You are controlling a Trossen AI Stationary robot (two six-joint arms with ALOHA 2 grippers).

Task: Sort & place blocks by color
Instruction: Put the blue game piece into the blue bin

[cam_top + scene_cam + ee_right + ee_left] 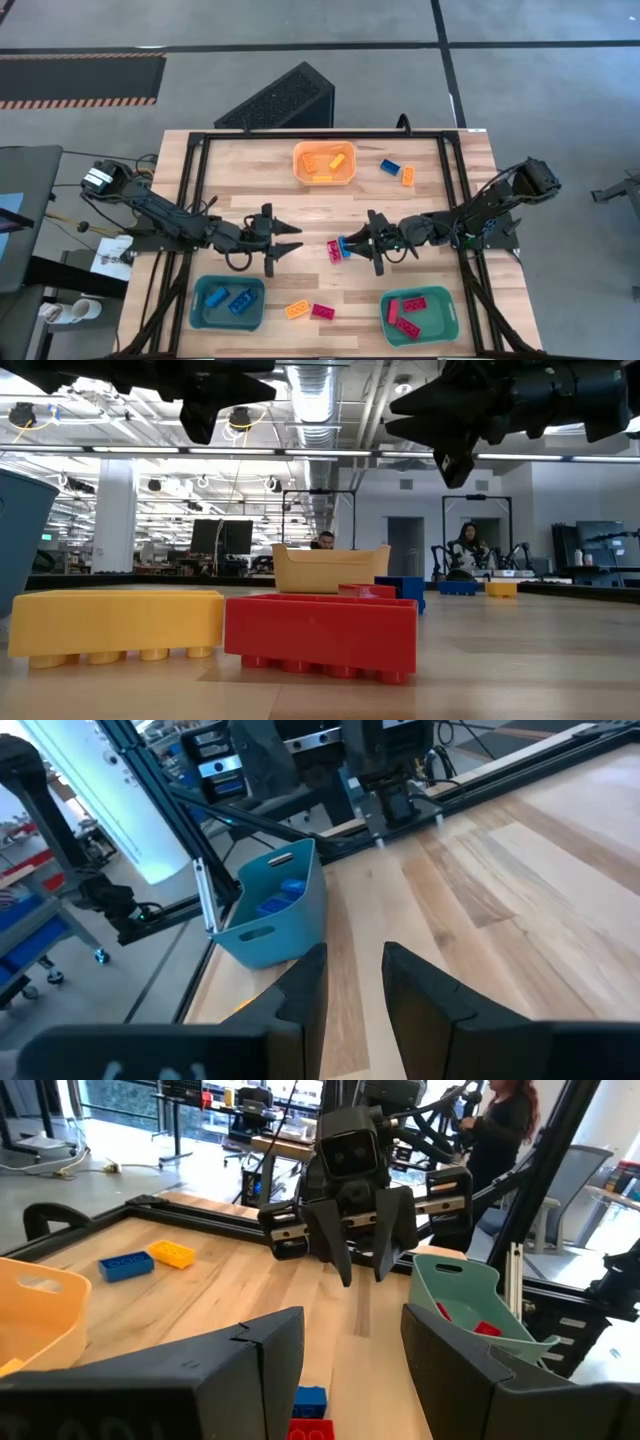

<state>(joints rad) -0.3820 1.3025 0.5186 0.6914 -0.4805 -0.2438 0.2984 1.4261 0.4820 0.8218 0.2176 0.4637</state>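
Both claws, left and right, parted and empty, red block and blue block between.

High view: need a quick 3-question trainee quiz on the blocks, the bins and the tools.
1. Pick one: the teal bin by the right arm holds blocks of which colour? A blue, B red, C orange.
2. True or false: the left tool grips a block.
3. Fill in: the loose orange block low in the high view has a ___ block beside it.
Key: 1 B; 2 false, it is open and empty; 3 red block.
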